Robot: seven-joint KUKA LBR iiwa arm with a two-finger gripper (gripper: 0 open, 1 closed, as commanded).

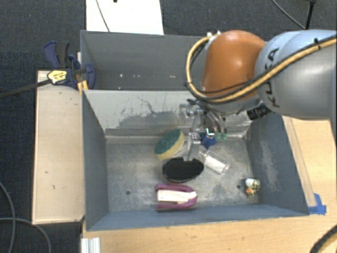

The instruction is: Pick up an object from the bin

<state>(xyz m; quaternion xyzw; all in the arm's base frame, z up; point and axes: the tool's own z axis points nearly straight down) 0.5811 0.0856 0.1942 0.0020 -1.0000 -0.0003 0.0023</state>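
My gripper (199,141) hangs below the orange cover near the middle of the bin, toward the back wall. Its metal fingers point down between a round green and yellow sponge (169,144) on its left and a small white cylinder (215,164) on its right. A black oval disc (182,169) lies just in front of the fingertips. Whether anything sits between the fingers is hidden by the gripper's own body.
A purple and white stapler-like object (176,196) lies near the front wall of the bin. A small yellow and white toy figure (252,186) rests at the front right. The arm and its orange cover overhang the bin's back right.
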